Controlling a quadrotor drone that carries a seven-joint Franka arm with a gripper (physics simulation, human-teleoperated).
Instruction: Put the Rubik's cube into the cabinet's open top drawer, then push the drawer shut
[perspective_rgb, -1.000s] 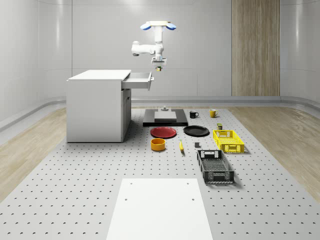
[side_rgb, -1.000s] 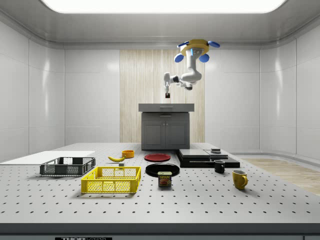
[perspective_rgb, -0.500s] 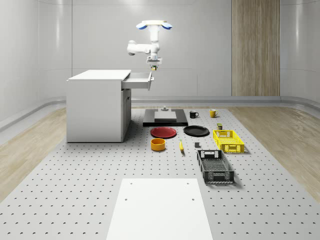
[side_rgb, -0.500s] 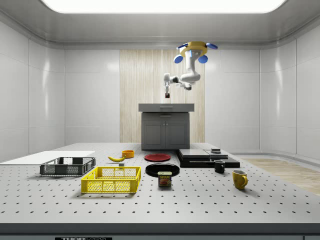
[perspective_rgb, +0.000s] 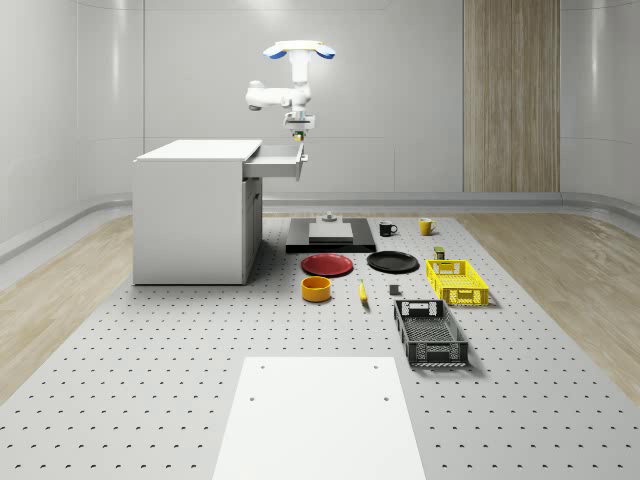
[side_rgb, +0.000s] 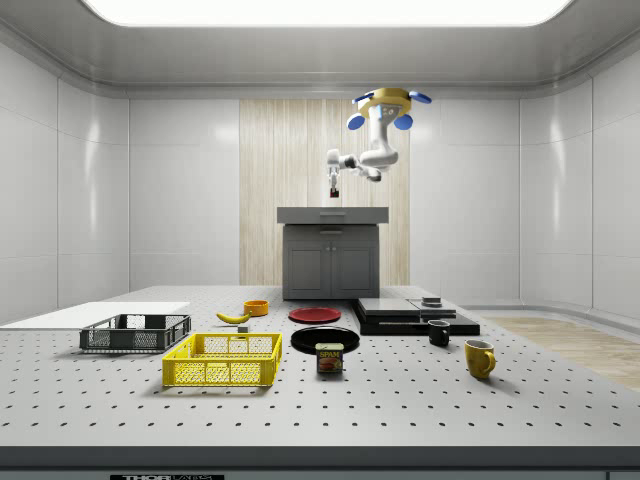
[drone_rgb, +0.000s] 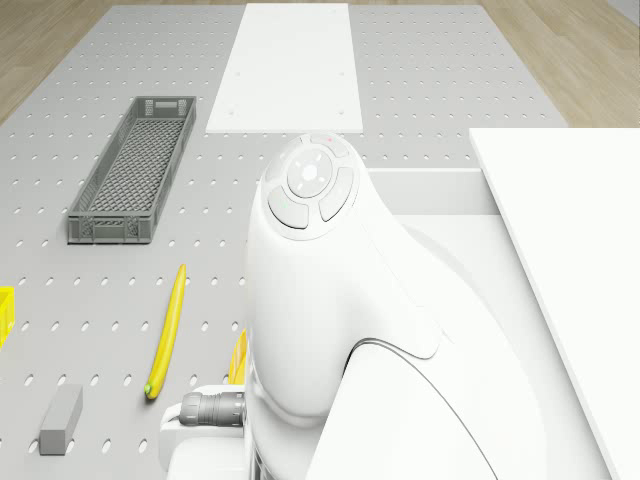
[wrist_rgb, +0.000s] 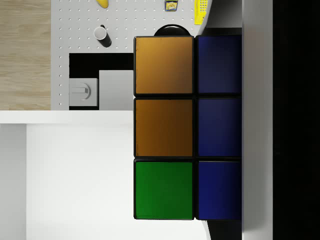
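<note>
One gripper (perspective_rgb: 298, 127), closed on the Rubik's cube (wrist_rgb: 187, 127), hangs over the open top drawer (perspective_rgb: 278, 159) (apparently its outer end); drone (perspective_rgb: 298, 50) hovers above.

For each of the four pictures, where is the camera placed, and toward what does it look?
Whole-scene view: high, off the robot, over the table; the drone hovers above the open drawer.
Side view: at table level, facing the cabinet; drone and arm show.
Drone view: downward past the arm.
Wrist view: along the claw at the Rubik's cube.
Shared: the banana appears in the drone and side views.
</note>
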